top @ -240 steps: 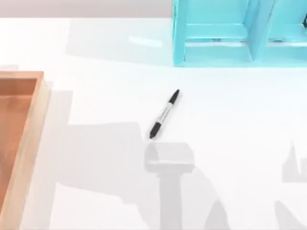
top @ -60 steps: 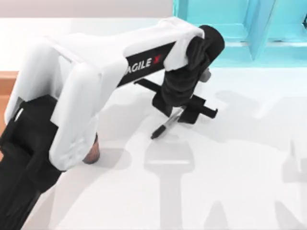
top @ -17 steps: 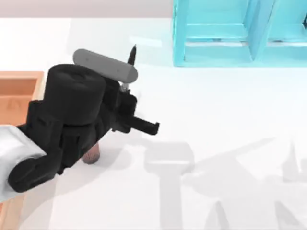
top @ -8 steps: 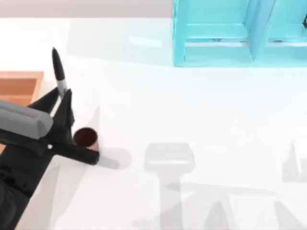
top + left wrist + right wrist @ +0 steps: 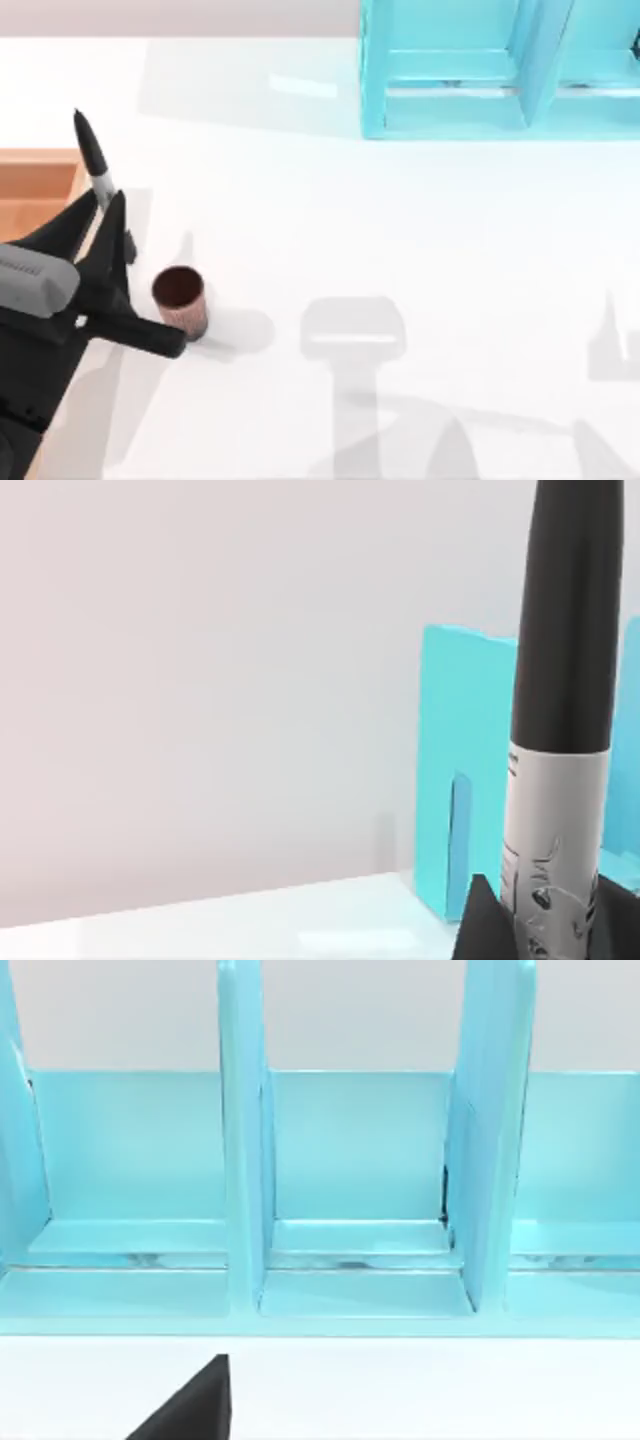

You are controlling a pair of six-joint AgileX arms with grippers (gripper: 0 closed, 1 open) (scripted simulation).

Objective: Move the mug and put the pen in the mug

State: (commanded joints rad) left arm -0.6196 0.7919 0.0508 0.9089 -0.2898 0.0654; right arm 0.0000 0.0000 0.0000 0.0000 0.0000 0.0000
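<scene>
2 arms belonged to this robot, and the left one did the work; its left gripper (image 5: 112,222) was at the left side of the table (image 5: 400,230), out over the edge of the wooden tray (image 5: 40,180); the gripper was clamped on the pen (image 5: 93,158); the pen stood nearly upright between the fingers, and 1 black end poked up above them; in the left wrist view the pen (image 5: 560,730) rose tall and close, black on top and grey-white lower down, with dark finger tips pressed on both sides of it.

The mug (image 5: 181,300) stood upright on the table, just to the right of the gripper and a bit nearer the front edge; its dark mouth was open and nothing was inside it; 1 black finger reached close to its side, but I could not tell if they touched; the pen was not over the mug; it was off to the left of it.

So the step looked like this: the mug seemed to be in its place, and the pen was on its way to it; I think the next move called for sliding the pen to the right until its low end hung over the mouth, keeping it straight, going down slowly, and only then letting go.

The right wrist view looked at a blue shelf (image 5: 360,1200); a dark bit of the right gripper (image 5: 190,1405) showed low there.
</scene>
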